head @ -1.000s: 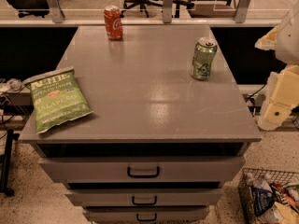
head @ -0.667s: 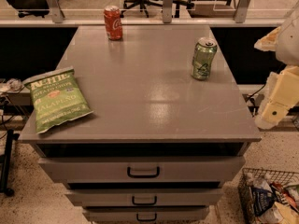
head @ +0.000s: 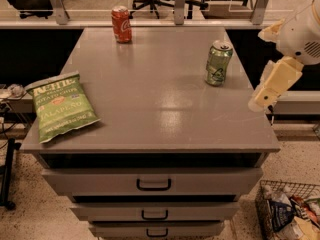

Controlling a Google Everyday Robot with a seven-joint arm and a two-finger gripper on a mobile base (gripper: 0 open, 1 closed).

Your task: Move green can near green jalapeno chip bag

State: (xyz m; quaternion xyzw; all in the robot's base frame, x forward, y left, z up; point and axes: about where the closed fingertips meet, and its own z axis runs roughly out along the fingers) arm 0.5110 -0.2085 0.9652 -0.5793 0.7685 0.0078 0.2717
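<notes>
The green can [head: 218, 63] stands upright near the right edge of the grey cabinet top [head: 155, 104], toward the back. The green jalapeno chip bag [head: 61, 106] lies flat at the front left corner, far from the can. My gripper [head: 263, 98], cream coloured, hangs off the right edge of the cabinet top, to the right of the can and a little nearer the front. It is apart from the can and touches nothing.
A red soda can [head: 121, 24] stands at the back left of the cabinet top. Drawers with black handles [head: 153, 184] run below the top. A wire basket [head: 290, 211] of packets sits on the floor at the front right. Office chairs stand behind a railing.
My gripper has moved left and slightly up, closer to the cabinet's right edge. The cans and the chip bag have not moved.
</notes>
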